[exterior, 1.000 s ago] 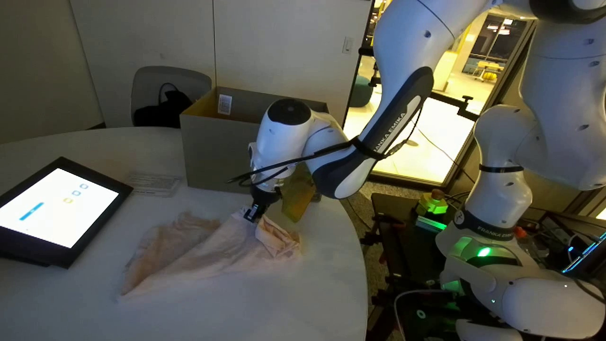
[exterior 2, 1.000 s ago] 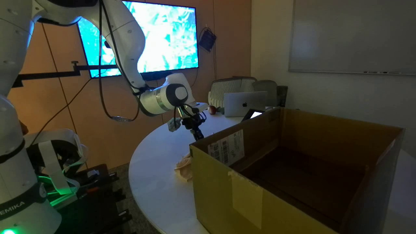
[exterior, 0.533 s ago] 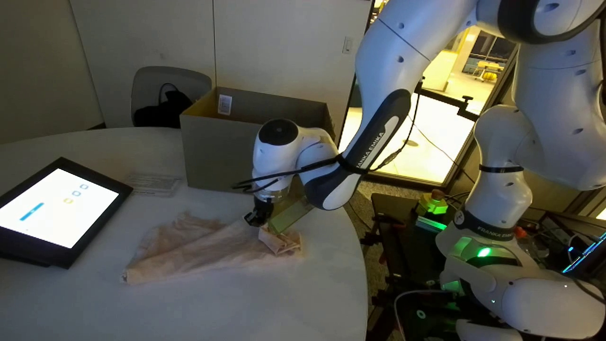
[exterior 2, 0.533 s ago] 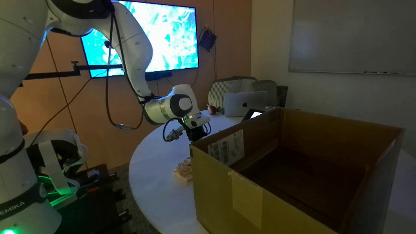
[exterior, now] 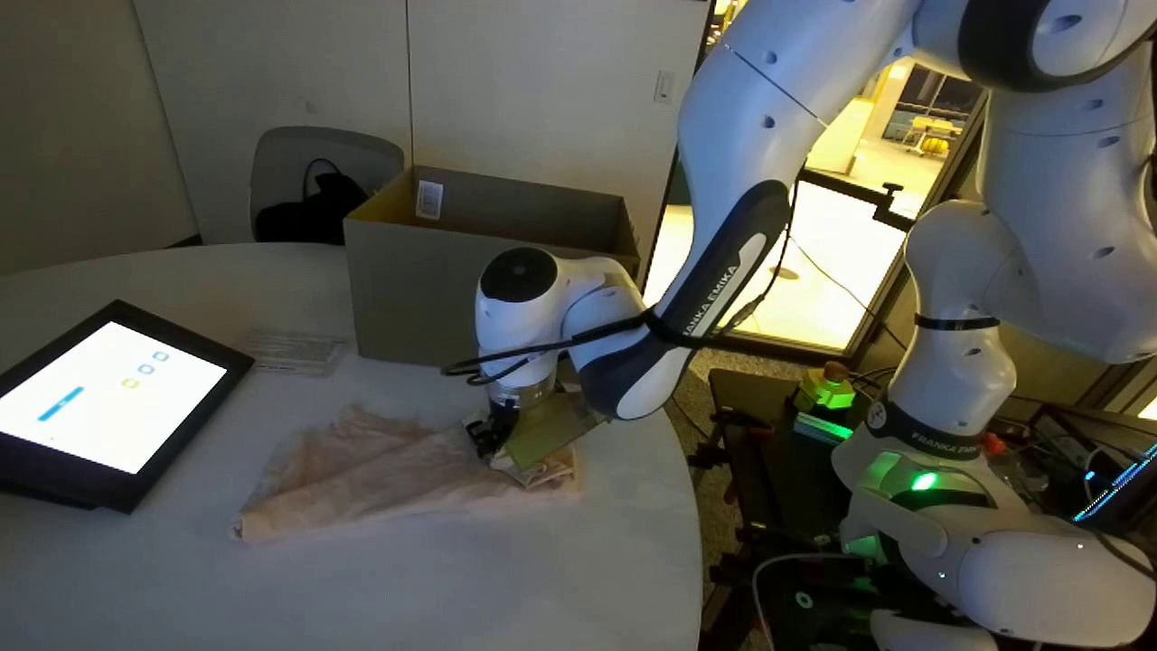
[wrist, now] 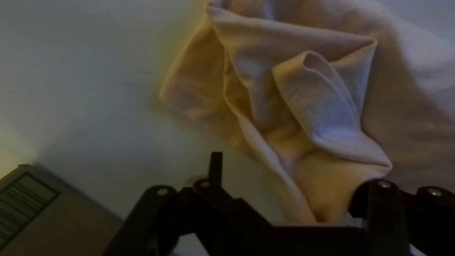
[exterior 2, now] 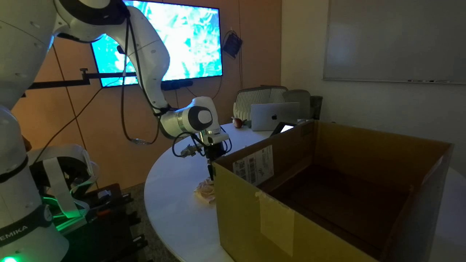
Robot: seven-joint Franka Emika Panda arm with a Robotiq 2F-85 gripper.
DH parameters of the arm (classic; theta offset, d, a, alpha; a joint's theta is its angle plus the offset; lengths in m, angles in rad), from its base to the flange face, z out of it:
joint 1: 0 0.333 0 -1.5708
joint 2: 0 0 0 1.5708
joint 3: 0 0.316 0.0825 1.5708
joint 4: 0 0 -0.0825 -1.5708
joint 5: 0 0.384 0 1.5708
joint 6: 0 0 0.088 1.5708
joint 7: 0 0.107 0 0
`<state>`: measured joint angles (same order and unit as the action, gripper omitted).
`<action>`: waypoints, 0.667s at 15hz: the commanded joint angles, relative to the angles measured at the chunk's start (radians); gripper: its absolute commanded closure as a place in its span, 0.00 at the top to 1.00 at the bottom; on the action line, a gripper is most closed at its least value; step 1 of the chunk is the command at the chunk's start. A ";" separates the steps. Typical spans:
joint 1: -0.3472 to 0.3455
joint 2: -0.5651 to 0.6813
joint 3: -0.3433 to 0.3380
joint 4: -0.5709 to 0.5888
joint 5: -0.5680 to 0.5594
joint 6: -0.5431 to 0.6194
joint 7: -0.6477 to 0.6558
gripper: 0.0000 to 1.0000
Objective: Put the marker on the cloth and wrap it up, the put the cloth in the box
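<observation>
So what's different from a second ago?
The black two-finger gripper came down toward the round white table and opened, letting go of the wrinkled pale-pink fabric cloth, whose raised part sank. The rectangular tan-brown cardboard box and the bright-screened black tablet stayed put.

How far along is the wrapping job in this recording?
Done: one end of the cloth looks folded over on itself. Whether the marker is inside can't be told; none shows.
Under way: apparently the wrapping, as the claw stands open at that folded end.
Left: probably more wrapping, since the opposite end looks loosely spread, then boxing: the cloth is on the table, outside the box.
</observation>
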<state>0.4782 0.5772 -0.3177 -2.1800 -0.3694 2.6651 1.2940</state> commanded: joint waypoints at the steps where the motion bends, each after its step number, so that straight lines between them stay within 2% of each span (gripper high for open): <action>1: 0.004 -0.063 0.031 -0.028 -0.023 -0.074 0.034 1.00; 5: -0.031 -0.092 0.090 -0.069 -0.009 -0.096 0.037 1.00; 10: -0.112 -0.077 0.156 -0.125 0.038 -0.033 0.009 1.00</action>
<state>0.4290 0.5176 -0.2058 -2.2584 -0.3634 2.5823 1.3196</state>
